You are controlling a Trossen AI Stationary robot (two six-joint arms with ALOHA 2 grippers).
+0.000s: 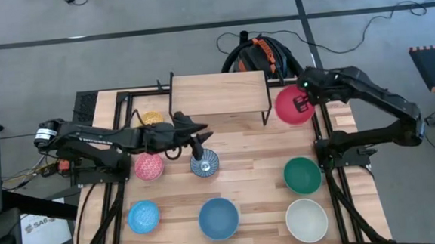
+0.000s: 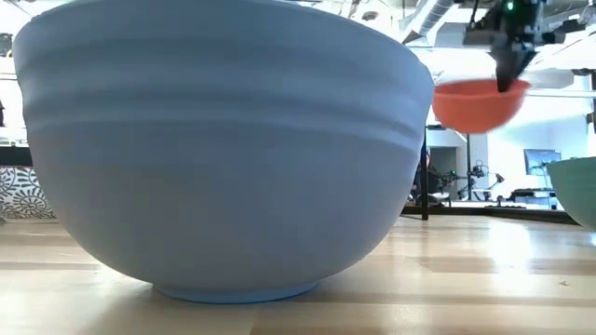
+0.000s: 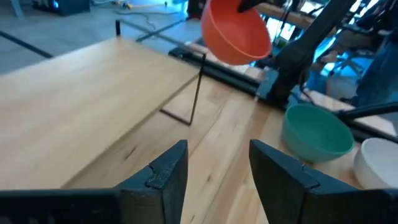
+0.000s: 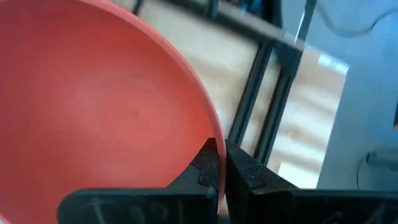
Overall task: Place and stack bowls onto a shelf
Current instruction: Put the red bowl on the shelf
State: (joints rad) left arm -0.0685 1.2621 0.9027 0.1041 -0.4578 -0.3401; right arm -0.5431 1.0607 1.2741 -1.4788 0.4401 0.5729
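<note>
Right gripper (image 1: 304, 100), fingers pinched on the rim of the red bowl (image 1: 292, 105), holds it in the air just beside the right end of the shelf (image 1: 219, 91). The low view shows the bowl (image 2: 480, 102) hanging well clear of the tabletop; the right wrist view shows both dark fingers closed on the bowl's edge, one inside and one outside. Left gripper (image 1: 196, 144), fingers spread and empty, sits above the patterned bowl (image 1: 204, 164), in front of the shelf.

The shelf board appears bare. The other bowls rest on the table (image 1: 250, 158): yellow bowl (image 1: 151, 119) beside the shelf's left end, pink bowl (image 1: 149, 165), light blue bowl (image 1: 143, 216), large blue bowl (image 1: 218, 217), green bowl (image 1: 302, 174) and white bowl (image 1: 307, 219).

Step in hand, as judged: carrying the first bowl to the shelf. The task looks barely begun.

Next move calls for shifting the red bowl leftward over the board, keeping its base above the board's edge and the thin black leg, lowering it level, then releasing the rim. A rim grip lets the bowl tilt, so a slow descent seems wise. The left arm should stay clear of the landing spot.
</note>
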